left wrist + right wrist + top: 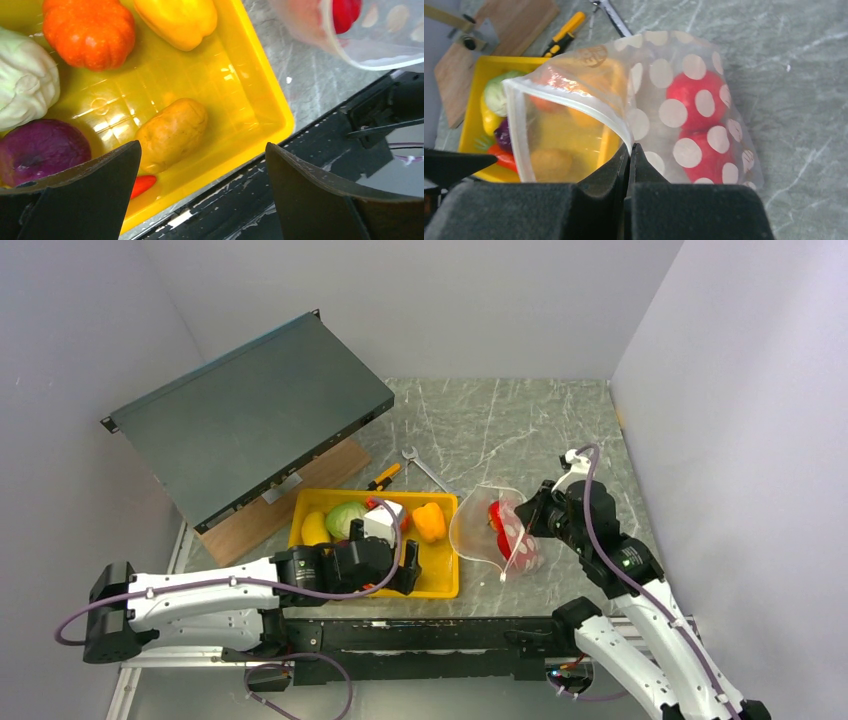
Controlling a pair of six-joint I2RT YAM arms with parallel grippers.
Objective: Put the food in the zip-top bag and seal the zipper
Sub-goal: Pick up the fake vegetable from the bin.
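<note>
Partly done, judging by two red food pieces [689, 100] inside the zip-top bag [497, 535], at three o'clock of the yellow tray [440, 585]. Leaves pumpkin [89, 32], yellow pepper [177, 20], cabbage [25, 85], purple onion [40, 150] to load, then the zipper [589, 106] to seal. Clamps the bag's mouth edge with the right gripper [630, 150], jaws closed. Hangs the left gripper [202, 147] over the tray's five o'clock corner, spread wide, empty.

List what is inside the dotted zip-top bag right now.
Two red foods lie at the closed end of the zip-top bag. Its white dots cover parts of them, so which fruits they are is unclear. The right tool pinches the bag's mouth rim.
</note>
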